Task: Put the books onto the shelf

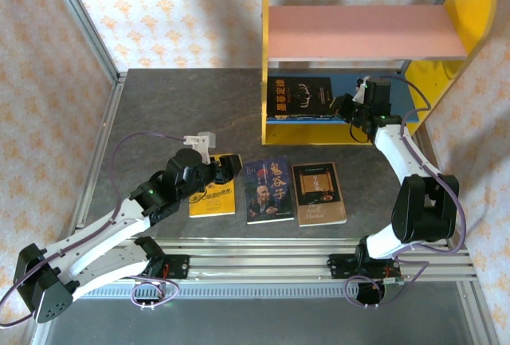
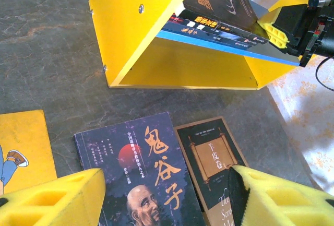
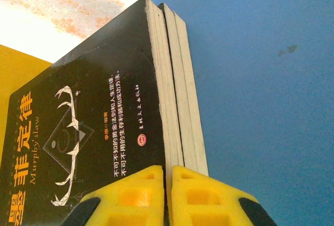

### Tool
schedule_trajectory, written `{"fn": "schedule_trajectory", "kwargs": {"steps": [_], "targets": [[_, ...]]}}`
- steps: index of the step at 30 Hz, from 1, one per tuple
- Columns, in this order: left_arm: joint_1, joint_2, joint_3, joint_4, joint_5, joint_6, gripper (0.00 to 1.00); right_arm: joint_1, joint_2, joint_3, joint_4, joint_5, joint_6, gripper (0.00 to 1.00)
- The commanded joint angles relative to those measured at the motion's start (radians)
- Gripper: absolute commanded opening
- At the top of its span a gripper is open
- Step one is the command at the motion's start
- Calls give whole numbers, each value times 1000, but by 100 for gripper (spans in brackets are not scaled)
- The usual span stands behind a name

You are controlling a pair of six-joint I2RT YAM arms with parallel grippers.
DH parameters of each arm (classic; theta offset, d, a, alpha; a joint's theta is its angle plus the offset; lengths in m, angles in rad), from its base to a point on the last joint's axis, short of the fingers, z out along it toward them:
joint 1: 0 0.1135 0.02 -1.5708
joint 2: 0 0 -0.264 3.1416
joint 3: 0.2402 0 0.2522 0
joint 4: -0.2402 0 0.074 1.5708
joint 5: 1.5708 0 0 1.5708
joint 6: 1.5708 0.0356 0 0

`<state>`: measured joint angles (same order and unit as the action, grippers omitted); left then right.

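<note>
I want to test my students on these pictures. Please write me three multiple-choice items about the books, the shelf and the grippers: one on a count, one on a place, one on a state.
1. How many books lie on the table?
A. two
B. five
C. three

2. Where is the black book?
A. on the pink board
B. on the blue board
C. on the table

3. How is the right gripper?
A. shut
B. half open
C. wide open

Answers:
1. C: the yellow book, the blue book and the brown book lie there side by side.
2. B: it lies on top of a stack on that board.
3. A: its two fingers meet, with nothing between them.
</note>
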<state>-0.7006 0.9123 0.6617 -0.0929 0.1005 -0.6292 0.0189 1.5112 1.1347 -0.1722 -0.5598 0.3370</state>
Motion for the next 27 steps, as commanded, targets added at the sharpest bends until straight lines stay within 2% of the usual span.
{"fn": "schedule_trajectory", "kwargs": {"steps": [1,27], "targets": [[-4,3,33,21,5,12,64,27,-26,-5,-5,0,-24,9],[-3,0,32,15,0,12,64,27,33,71,-21,0,-35,9]]}}
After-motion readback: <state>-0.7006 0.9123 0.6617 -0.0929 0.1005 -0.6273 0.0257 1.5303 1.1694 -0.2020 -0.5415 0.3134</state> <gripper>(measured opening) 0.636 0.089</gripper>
